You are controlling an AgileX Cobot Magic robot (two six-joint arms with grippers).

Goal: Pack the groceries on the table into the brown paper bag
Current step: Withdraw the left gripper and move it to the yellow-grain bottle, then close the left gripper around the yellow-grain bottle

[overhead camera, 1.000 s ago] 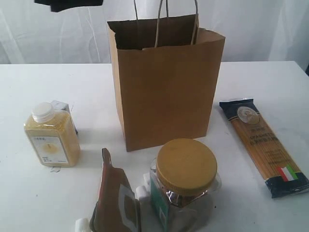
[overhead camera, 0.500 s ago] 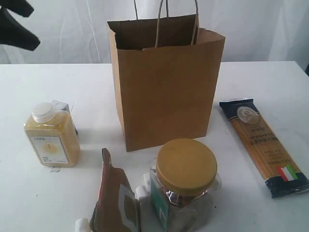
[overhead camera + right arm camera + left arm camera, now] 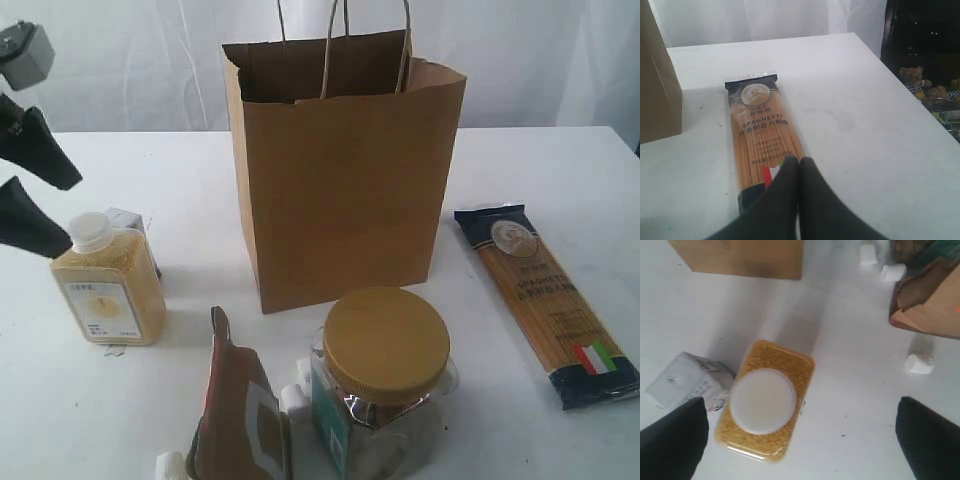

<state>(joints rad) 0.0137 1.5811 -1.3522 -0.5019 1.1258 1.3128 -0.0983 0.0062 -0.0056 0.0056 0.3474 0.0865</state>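
The yellow-grain bottle point(image 3: 108, 285) with its white cap stands at the table's left. My left gripper point(image 3: 72, 215) hangs open just above and left of the cap; in the left wrist view the bottle point(image 3: 765, 412) lies between the spread fingers point(image 3: 675, 440), nearer one of them. A pale grey box point(image 3: 128, 225) sits right behind the bottle. The brown-orange pouch point(image 3: 240, 415) and the mustard-lidded jar point(image 3: 385, 350) are at the front. The brown paper bag point(image 3: 345, 180) stands upright behind them. My right gripper point(image 3: 800, 162) is shut and empty over the near end of the spaghetti packet point(image 3: 762, 135).
Small white cylindrical bits point(image 3: 919, 363) lie near the pouch point(image 3: 930, 305) and jar. The spaghetti packet point(image 3: 545, 300) lies flat on the white table point(image 3: 560, 170) right of the bag. Beyond the table's right edge point(image 3: 885, 65) are dark surroundings with soft toys.
My left gripper has come down from the upper left, out of the top of the view, to the height of the bottle's cap. Nothing on the table has moved.
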